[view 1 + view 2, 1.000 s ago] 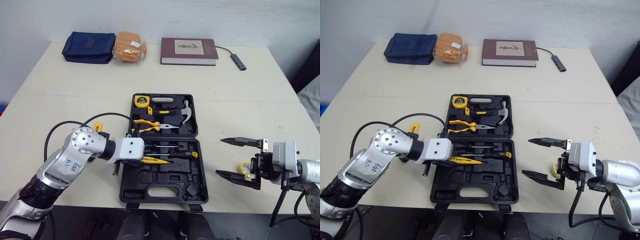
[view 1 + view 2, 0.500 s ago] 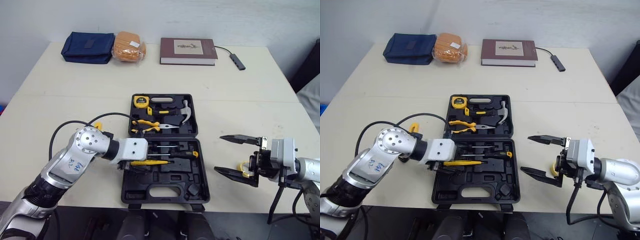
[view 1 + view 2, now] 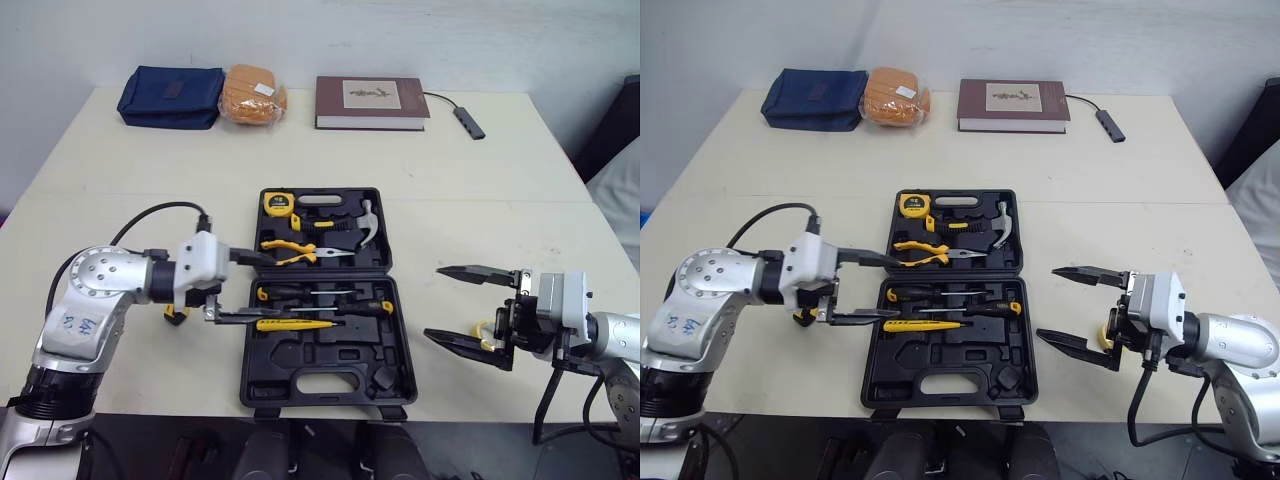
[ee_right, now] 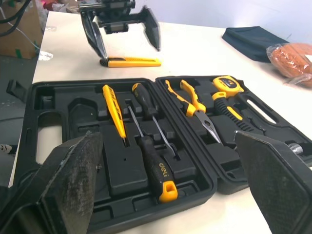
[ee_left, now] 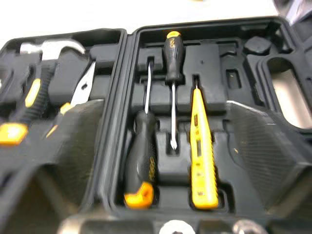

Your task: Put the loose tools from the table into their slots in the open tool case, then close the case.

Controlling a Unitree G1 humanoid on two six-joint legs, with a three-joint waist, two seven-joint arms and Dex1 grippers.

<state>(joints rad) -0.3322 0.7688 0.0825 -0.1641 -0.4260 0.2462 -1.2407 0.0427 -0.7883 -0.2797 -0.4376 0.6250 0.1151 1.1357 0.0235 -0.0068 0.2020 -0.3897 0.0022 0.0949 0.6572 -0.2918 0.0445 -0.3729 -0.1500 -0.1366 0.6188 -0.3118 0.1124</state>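
Tool case (image 3: 325,290) lies open and flat on the counter (image 3: 480,200), between the two pincers.

Left pincer (image 3: 262,288): fingers spread wide, nothing held. Its fingertips reach over the case's near side edge.
- Directly ahead of the fingers, in slots of the handle-side half, lie two black-handled screwdrivers (image 5: 141,161) and a yellow tester (image 5: 202,151).
- One end of the tester is just beside the tip of the finger closer to the robot. Contact cannot be judged.
- In the other half, ahead of the farther finger, sit pliers (image 3: 300,250), a tape measure (image 3: 281,203) and a hammer (image 3: 370,222), each seated in its recess.
- One yellow loose tool (image 4: 130,62) lies on the counter outside the case, below this pincer and back from its fingertips.

Right pincer (image 3: 434,302): fingers spread wide, nothing between them. It points at the case's opposite side edge, near it but apart.

Several recesses in the handle-side half of the case are unfilled.

Well beyond both pincers, along the far edge of the counter: a blue pouch (image 3: 170,95), an orange packet (image 3: 252,93) touching it, a book (image 3: 372,102) and a cabled adapter (image 3: 468,118).
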